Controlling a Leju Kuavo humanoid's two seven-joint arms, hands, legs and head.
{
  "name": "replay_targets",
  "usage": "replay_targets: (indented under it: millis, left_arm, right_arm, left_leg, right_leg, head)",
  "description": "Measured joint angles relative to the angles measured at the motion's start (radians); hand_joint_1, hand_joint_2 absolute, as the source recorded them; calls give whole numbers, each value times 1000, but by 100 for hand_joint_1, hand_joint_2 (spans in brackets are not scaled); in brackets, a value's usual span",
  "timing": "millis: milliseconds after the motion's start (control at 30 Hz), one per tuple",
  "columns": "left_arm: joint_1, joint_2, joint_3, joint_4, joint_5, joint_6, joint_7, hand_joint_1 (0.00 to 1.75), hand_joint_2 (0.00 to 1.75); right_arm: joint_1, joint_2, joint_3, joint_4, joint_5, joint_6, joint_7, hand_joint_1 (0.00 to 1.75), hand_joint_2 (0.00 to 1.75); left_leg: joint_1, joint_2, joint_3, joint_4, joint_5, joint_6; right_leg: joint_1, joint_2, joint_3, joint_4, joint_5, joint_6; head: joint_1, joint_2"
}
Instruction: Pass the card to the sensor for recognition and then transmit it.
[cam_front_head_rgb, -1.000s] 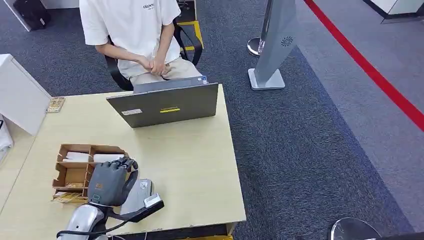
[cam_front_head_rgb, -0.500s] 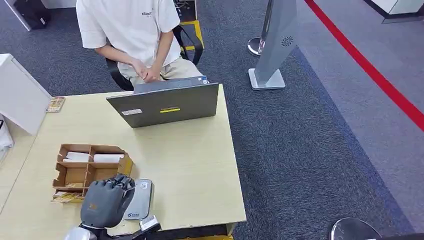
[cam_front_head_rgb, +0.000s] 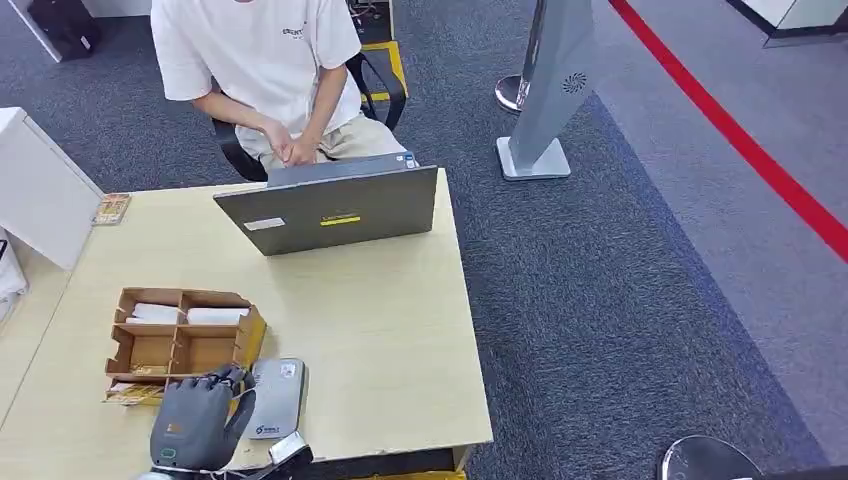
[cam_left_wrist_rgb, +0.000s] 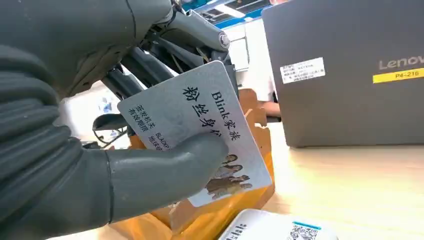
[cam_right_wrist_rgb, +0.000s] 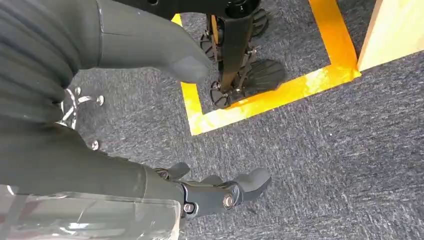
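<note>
Left wrist view: the left hand (cam_left_wrist_rgb: 75, 150) pinches a grey printed card (cam_left_wrist_rgb: 200, 125) between thumb and fingers, the cardboard organiser (cam_front_head_rgb: 180, 335) just behind it and the grey card reader (cam_front_head_rgb: 272, 398) right beside the hand on the desk (cam_front_head_rgb: 380, 320). The right hand (cam_right_wrist_rgb: 150, 165) hangs over carpet (cam_right_wrist_rgb: 325, 150), fingers apart, holding nothing.

Pale wooden table (cam_front_head_rgb: 380, 330), grey laptop (cam_front_head_rgb: 330, 208) at far edge, cardboard organiser (cam_front_head_rgb: 180, 345), grey sensor pad (cam_front_head_rgb: 277, 398) beside it near front
</note>
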Motion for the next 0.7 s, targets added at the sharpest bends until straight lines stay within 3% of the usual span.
replay_targets:
  millis: [267, 700]
  left_arm:
    - [-2, -10, 31, 48, 3, -16, 32, 175, 175]
    - [-31, -39, 89, 167, 2, -52, 31, 175, 175]
  right_arm:
    - [0, 0, -1, 0, 23, 3, 14, 0, 175]
    - [-3, 2, -1, 0, 54, 8, 17, 0, 175]
  left_leg:
    - [0, 0, 0, 0, 0, 0]
    - [0, 0, 0, 0, 0, 0]
  right_leg:
    - [0, 0, 0, 0, 0, 0]
    - [0, -1, 0, 0, 0, 0]
  head:
    - [0, 0]
    - [0, 0]
